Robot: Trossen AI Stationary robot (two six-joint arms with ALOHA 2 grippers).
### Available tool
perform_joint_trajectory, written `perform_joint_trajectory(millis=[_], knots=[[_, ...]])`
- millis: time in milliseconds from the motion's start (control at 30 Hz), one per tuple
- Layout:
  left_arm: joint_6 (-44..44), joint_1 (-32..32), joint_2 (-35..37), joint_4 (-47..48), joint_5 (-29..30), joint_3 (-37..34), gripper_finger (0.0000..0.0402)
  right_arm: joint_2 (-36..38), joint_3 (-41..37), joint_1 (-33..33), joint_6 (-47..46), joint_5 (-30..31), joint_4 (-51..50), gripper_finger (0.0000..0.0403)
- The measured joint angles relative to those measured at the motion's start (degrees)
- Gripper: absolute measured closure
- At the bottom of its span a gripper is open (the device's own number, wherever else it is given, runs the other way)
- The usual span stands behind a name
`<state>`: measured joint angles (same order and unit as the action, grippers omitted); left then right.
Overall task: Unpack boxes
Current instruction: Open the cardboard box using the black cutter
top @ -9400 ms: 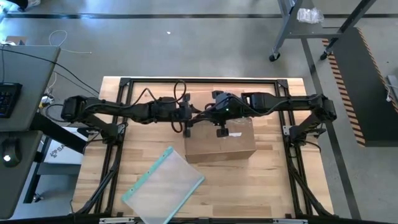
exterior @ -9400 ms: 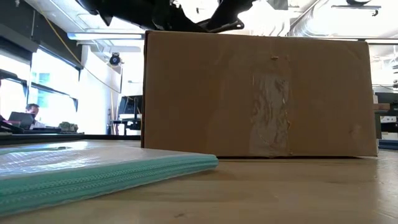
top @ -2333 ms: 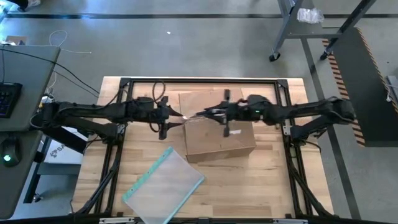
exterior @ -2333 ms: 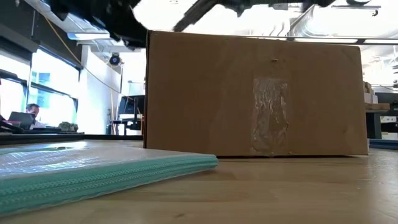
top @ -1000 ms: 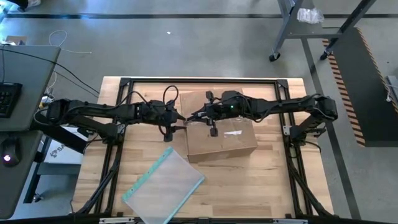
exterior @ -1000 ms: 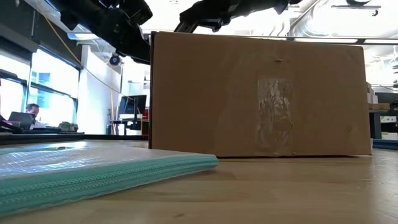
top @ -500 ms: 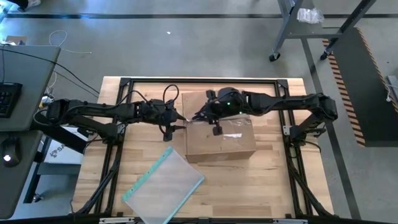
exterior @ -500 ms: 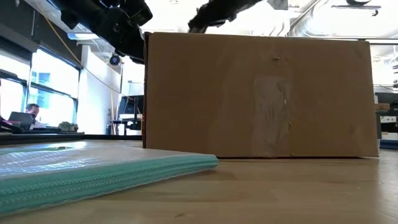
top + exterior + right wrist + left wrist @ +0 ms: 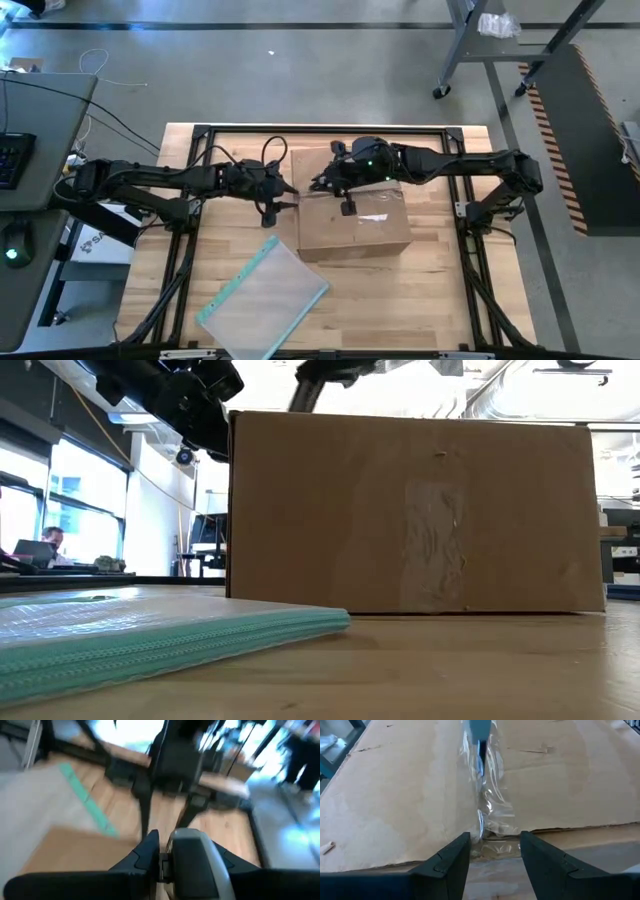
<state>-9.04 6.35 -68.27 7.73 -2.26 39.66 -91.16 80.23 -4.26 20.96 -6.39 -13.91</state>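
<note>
Since a moment ago, the right gripper [image 9: 322, 187] has pulled back a little toward the far left corner of the plain brown cardboard box [image 9: 355, 222], and the box has turned back to sit straight. This big box sits near the middle of the light wooden table [image 9: 440, 300], a bit toward the back. A strip of crinkled clear tape [image 9: 482, 795] runs along the seam on its top, and more clear tape shows on its front side in the low view. The right gripper's fingers are nearly closed, with just a thin gap between them; what they hold, if anything, cannot be told. The left gripper [image 9: 492, 855] hangs at the left edge of the box, lined up with the taped seam. Its two dark fingers [image 9: 451, 857] are open and hold nothing. A flat clear plastic pouch with a teal edge [image 9: 262, 297] lies on the table in front of the box, apart from it.
</note>
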Motion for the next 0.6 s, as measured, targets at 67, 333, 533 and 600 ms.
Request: perform_joint_trajectory(millis=[67,333,533,600], knots=[[-0.02,0.01,0.0,0.01,0.0,-0.01,0.0243,-0.56,-1.25,0.13,-0.01,0.17,3.47,0.0331],[0.47,0.0,-0.04,0.07,0.04,-0.02,0.0243,-3.6,-4.13,0.14,-1.33,-0.75,9.66,0.0331],[0.91,0.0,-0.04,0.22,0.06,-0.02,0.0243,-2.38,-4.02,0.19,0.78,1.98,3.37,0.0331],[0.98,0.0,-0.07,0.26,0.07,0.02,0.0243,-1.26,-3.98,0.03,0.97,2.32,0.1,0.0331]])
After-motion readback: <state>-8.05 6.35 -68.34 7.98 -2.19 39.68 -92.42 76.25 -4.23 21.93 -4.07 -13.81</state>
